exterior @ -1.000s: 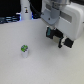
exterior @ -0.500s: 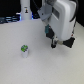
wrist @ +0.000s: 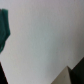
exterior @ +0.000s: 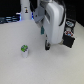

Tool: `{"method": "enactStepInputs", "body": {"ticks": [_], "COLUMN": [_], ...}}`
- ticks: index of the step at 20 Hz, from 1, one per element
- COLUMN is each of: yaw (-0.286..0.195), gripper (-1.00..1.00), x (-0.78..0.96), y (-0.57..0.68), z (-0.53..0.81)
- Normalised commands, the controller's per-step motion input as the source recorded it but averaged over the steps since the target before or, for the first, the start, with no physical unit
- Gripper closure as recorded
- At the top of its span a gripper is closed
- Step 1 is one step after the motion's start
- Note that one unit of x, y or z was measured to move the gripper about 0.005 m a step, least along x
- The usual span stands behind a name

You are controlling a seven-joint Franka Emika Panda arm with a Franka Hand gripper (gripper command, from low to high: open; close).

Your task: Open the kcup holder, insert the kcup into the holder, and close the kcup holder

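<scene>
The kcup (exterior: 24, 50), a small white pod with a green top, stands upright on the white table at the exterior view's left. The kcup holder (exterior: 69, 39), a black box, sits at the exterior view's right, partly hidden behind my white arm (exterior: 53, 20). My gripper (exterior: 47, 48) hangs dark and low over the table between the two, apart from the kcup. The picture is too blurred to show its jaws. In the wrist view there is pale table and a blurred dark green shape (wrist: 4, 27) at one edge.
A tall white cylinder (exterior: 24, 9) stands at the back on the exterior view's left. Dark equipment lines the back edge of the table (exterior: 40, 70). A dark corner (wrist: 76, 75) shows in the wrist view.
My arm has swung from in front of the black box toward the exterior view's left, and the gripper has dropped closer to the table. The kcup has not moved.
</scene>
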Motion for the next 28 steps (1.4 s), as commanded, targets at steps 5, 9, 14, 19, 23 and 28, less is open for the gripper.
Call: {"method": "enactStepInputs", "body": {"ticks": [5, 9, 14, 19, 23, 28], "yaw": [-0.298, -0.294, -0.297, -0.287, -0.293, -0.303], "gripper": [-1.0, -1.0, -1.0, -1.0, -1.0, -1.0], "x": [-0.26, -0.28, -0.29, -0.4, -0.32, -0.2], "y": [-0.44, -0.45, -0.45, -0.45, -0.46, -0.44], "z": [-0.15, -0.24, -0.28, -0.34, -0.35, -0.36]}}
